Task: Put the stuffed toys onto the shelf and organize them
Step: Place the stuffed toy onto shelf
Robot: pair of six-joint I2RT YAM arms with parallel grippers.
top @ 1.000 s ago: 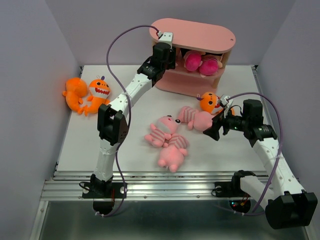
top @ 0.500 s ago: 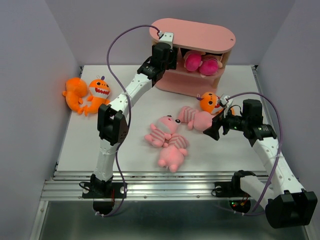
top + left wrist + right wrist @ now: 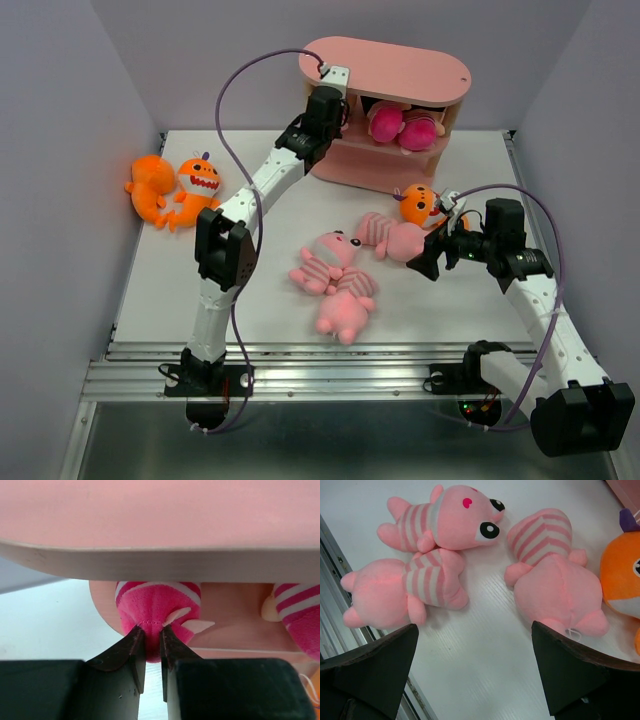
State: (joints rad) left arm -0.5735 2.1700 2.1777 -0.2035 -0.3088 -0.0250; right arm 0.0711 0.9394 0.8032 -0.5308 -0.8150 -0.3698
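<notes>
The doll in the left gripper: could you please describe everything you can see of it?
The doll is soft magenta plush with white stripes and two pale pointed bits. It sits in the shelf, just under the top board. The left gripper pinches a fold of it between nearly shut fingers. A second doll sits apart to its right. No face shows.

The pink striped pigs (image 3: 445, 520) are soft, matt plush with a short nap. The orange monster (image 3: 622, 580) and the magenta-striped doll (image 3: 157, 605) have the same fuzzy cloth. The shelf (image 3: 160, 510) has smooth, matt pink boards with a pale edge that looks like wood. The table (image 3: 485, 645) is white, faintly grained and slightly shiny. The fingers (image 3: 122, 652) of the left gripper (image 3: 150, 630) look like dull black plastic. The rail (image 3: 330, 378) at the table's near edge is ribbed bare metal.
</notes>
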